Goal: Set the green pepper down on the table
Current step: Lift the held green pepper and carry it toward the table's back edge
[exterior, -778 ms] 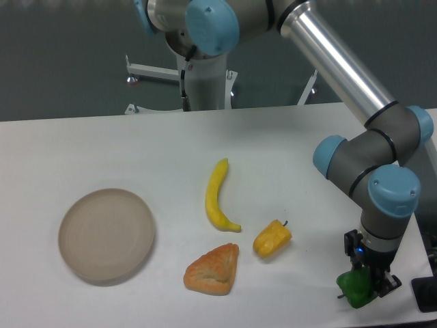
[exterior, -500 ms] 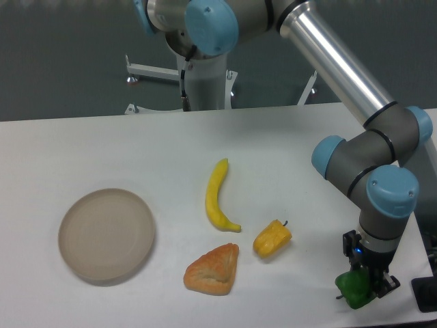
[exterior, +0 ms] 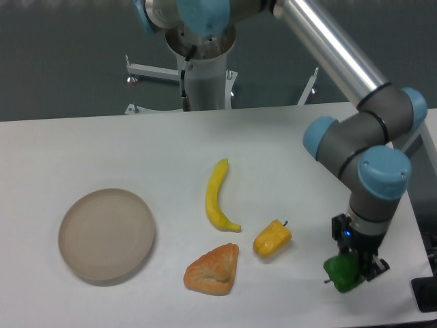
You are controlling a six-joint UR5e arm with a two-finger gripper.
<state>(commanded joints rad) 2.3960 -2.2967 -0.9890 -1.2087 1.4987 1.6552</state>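
The green pepper point(exterior: 343, 273) is small, glossy and bright green, at the right front of the white table point(exterior: 102, 147). My gripper point(exterior: 354, 265) points down and is shut on the green pepper, holding it well clear of the tabletop. The fingers are mostly hidden behind the pepper and the wrist.
A yellow pepper point(exterior: 272, 238) lies left of the gripper. A croissant point(exterior: 214, 269) and a banana point(exterior: 218, 195) lie further left. A round beige plate point(exterior: 106, 234) sits at the left. A dark object point(exterior: 425, 295) is at the right edge.
The gripper has moved left and a little up with the green pepper in it, away from the table's front right corner. The other objects have not moved.
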